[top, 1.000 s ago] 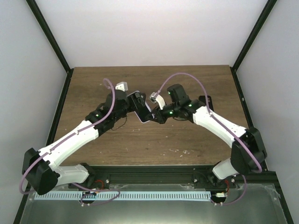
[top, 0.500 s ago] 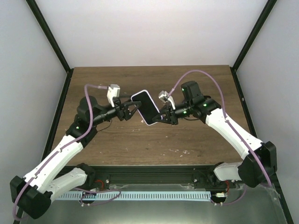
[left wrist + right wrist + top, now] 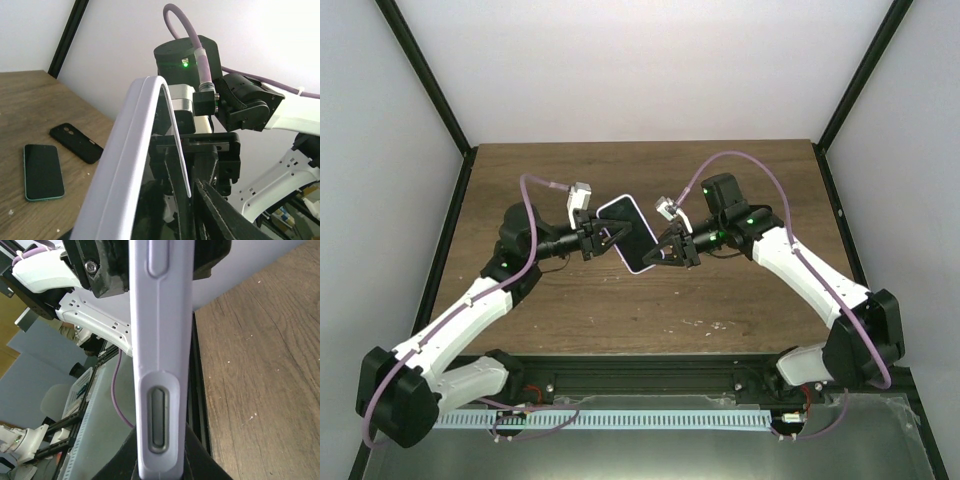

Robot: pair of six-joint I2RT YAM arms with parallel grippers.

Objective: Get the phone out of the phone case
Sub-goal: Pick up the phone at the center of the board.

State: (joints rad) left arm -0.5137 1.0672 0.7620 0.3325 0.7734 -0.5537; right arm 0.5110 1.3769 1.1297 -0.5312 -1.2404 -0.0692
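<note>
the phone (image 3: 625,232) is still sitting inside the phone case (image 3: 160,340), hanging above mid-table. the right gripper (image 3: 662,252) is clamping its 4 o'clock edge. the left gripper (image 3: 604,238) is meeting its 9 o'clock edge, grip unclear. peeling is remaining.

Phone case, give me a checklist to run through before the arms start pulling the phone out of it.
1. Phone seated in the phone case, lilac rim around the black glass: ok.
2. Right end effector clamped on the case edge, fingers on both sides of it: ok.
3. Left end effector closed on the phone: cannot tell; it meets the phone, but the grip itself is hidden.
4. Phone held in the air above the table: ok.
5. Teal-rimmed phone lying flat on the table, apart from the held one: ok.
</note>
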